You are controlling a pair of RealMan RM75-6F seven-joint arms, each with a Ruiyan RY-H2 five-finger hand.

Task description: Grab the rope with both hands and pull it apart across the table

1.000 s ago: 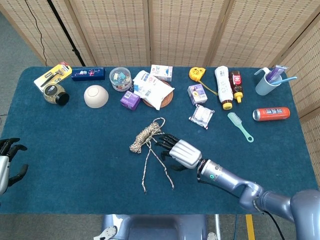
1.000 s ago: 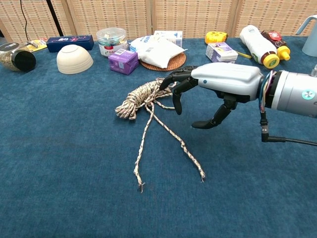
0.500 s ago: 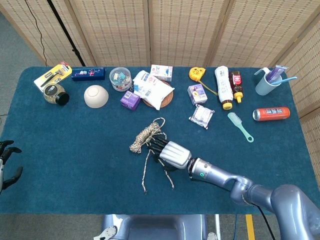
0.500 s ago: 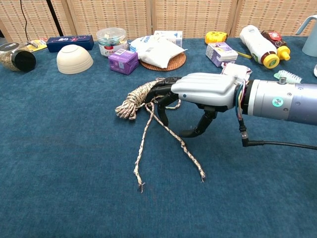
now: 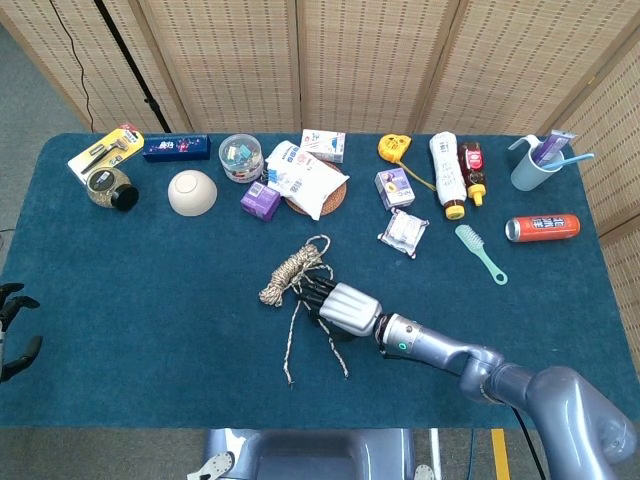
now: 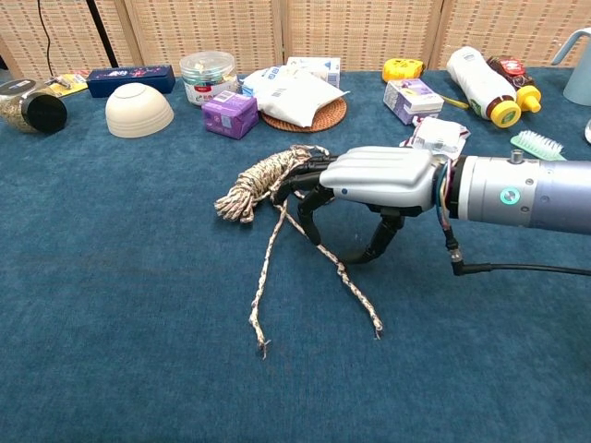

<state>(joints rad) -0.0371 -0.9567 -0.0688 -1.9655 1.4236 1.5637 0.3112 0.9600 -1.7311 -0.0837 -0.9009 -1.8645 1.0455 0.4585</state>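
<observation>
1. Near the middle of the blue table [image 5: 150, 300] lies the rope [image 5: 292, 269], a coiled hank with two loose tails trailing toward the near edge.
2. Compared with a second ago, the right hand [image 5: 338, 304] has come down to the cloth and a little left and now sits right at the hank's near-right end, where the tails leave the coil.
3. Its dark fingers [image 6: 309, 177] reach over the strands and curl down among them, with the thumb set under the palm; the chest view does not show whether any strand is actually pinched, so I cannot tell if the grasp is made.
4. The hank itself looks unmoved over that second, which suggests the rope is not yet gripped or pulled.
5. At the far-left near edge, the left hand [image 5: 14, 330] shows only as a few dark fingertips, spread and holding nothing; more of it was visible a second ago, so it has dropped back, well apart from the rope.
6. Judged from this, the first grasp is being set; the left hand must still come across before any pulling apart.
7. Beyond the rope stand a white bowl [image 5: 192, 192] and a purple box [image 5: 260, 201], both untouched.
</observation>
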